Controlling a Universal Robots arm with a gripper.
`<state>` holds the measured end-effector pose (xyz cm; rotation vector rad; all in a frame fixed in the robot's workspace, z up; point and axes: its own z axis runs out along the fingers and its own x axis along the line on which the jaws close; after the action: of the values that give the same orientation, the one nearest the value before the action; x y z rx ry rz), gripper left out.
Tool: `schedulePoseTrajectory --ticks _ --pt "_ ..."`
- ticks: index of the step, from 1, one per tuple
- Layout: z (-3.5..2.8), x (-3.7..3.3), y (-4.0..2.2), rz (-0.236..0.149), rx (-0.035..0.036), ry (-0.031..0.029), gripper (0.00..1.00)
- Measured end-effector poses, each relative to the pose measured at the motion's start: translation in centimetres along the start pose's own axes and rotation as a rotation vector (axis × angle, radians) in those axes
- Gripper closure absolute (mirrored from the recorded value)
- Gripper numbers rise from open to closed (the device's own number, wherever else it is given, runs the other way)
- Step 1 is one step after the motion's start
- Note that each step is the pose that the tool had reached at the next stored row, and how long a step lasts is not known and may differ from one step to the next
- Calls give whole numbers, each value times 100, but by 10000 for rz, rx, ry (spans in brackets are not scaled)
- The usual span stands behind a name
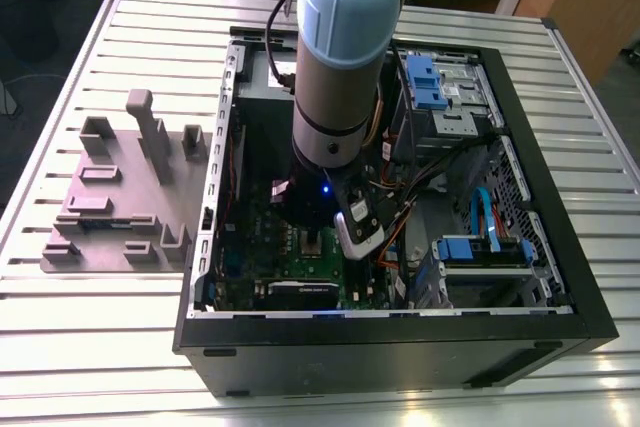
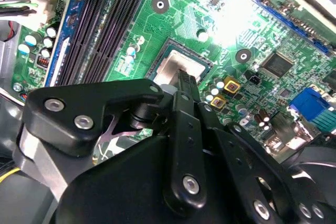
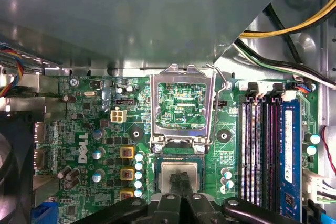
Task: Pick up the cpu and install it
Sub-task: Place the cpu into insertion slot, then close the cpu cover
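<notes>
The cpu [image 3: 167,171] [image 2: 169,67], a small silvery square, lies flat in the dark socket on the green circuit board [image 3: 94,129] [image 1: 300,269]. The socket's metal load plate [image 3: 181,103] stands flipped open beside it. My gripper [image 3: 179,179] [image 2: 185,80] [image 1: 312,239] reaches down into the computer case, directly over the socket. Its two black fingers are pressed together, and their tips sit at the middle of the cpu's metal top. The fingers hide part of the cpu.
The open black computer case [image 1: 560,277] lies on a slatted metal table [image 1: 100,347]. A grey fixture plate [image 1: 120,187] with upright blocks stands at the exterior view's left. Memory slots [image 3: 262,150], a large grey box [image 3: 131,14] and loose cables [image 3: 294,24] crowd the socket.
</notes>
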<state>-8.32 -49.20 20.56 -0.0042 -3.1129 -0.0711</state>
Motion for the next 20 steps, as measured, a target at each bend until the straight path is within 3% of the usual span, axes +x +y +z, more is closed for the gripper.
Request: schedulePoseTrajectory --ticks 20 --pt "-67 2 3 0 6 1 90"
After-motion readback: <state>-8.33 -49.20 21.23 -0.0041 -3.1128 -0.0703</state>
